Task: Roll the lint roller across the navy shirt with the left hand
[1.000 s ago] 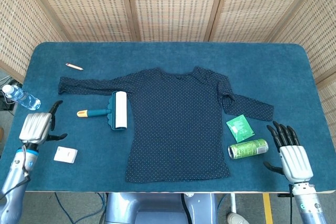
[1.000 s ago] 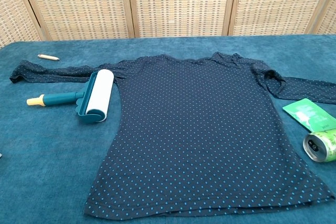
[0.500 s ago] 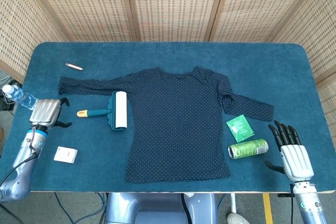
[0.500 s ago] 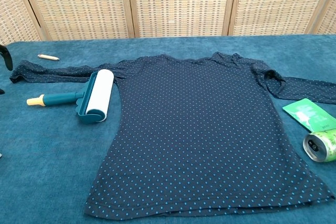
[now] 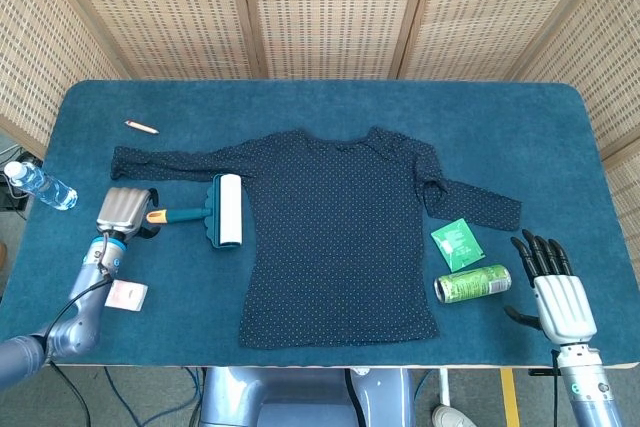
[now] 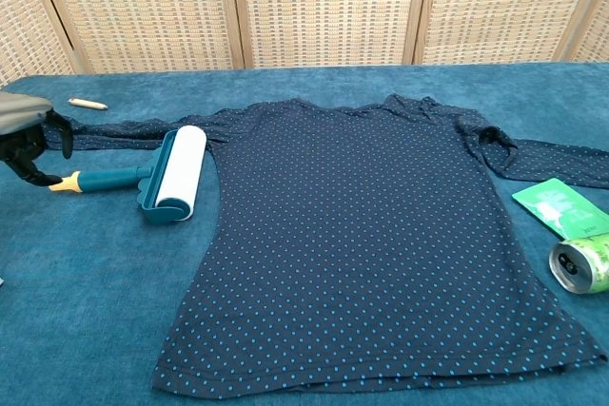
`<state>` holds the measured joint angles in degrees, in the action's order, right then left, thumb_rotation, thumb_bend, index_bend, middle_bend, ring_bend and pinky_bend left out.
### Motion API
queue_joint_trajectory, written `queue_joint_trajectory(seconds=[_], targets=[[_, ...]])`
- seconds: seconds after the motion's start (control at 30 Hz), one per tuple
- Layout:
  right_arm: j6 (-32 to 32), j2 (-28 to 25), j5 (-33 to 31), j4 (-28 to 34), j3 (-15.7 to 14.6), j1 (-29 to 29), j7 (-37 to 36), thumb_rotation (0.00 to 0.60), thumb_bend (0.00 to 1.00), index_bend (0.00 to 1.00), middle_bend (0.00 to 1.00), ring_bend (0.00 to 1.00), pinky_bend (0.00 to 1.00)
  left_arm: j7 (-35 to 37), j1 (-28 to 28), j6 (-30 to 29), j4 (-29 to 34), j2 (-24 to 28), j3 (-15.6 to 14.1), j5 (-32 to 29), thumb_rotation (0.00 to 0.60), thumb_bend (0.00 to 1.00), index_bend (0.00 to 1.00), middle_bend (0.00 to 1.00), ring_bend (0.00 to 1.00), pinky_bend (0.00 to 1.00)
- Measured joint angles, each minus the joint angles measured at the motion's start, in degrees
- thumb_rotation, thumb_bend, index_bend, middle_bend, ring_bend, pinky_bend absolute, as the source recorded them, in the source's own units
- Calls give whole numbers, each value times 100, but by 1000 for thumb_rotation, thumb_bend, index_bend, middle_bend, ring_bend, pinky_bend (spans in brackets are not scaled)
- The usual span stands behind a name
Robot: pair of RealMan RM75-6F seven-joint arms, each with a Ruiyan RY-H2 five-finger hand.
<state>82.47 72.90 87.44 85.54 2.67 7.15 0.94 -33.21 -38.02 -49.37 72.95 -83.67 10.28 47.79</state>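
since a second ago our left hand (image 5: 122, 211) has swept in to the yellow handle tip of the lint roller (image 5: 212, 211), left of the navy shirt (image 5: 340, 237); fingers (image 6: 38, 145) seemingly open around it, not gripping. next we must close on the handle. right hand (image 5: 556, 292) rests open, lower right.

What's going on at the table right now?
The left hand is at the yellow tip of the lint roller handle; whether it already grips is unclear. The roller lies beside the navy shirt, under its sleeve, so no rolling has begun. The right hand rests open near the green can.
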Motion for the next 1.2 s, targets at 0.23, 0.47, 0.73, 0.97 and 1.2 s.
queue_joint_trajectory(seconds=[0.23,0.47,0.73,0.97,1.2], targets=[[-34,15,-23,-17,-2,10,17,600,23,0,0,0,0,-29,-141,48,-202,-154,-60,-124,600,303,420,829,722,653],[-57,34,-29,-26,-8,21,37,600,24,0,0,0,0,-127,-301,131,-340,-233,-93,-315,600,303,425,829,722,653],[-71,21,-30,-20,-13,26,-22,600,23,0,0,0,0,-257,-416,153,-454,-383,-151,-458,600,304,429,829,722,653],[-72,17,-18,-15,-26,26,-25,600,23,0,0,0,0,-396,-547,168,-699,-624,-186,-660,600,304,432,829,722,653],[-76,10,-43,-21,-11,27,-58,600,23,0,0,0,0,-504,-642,202,-879,-818,-223,-795,600,307,448,829,722,653]])
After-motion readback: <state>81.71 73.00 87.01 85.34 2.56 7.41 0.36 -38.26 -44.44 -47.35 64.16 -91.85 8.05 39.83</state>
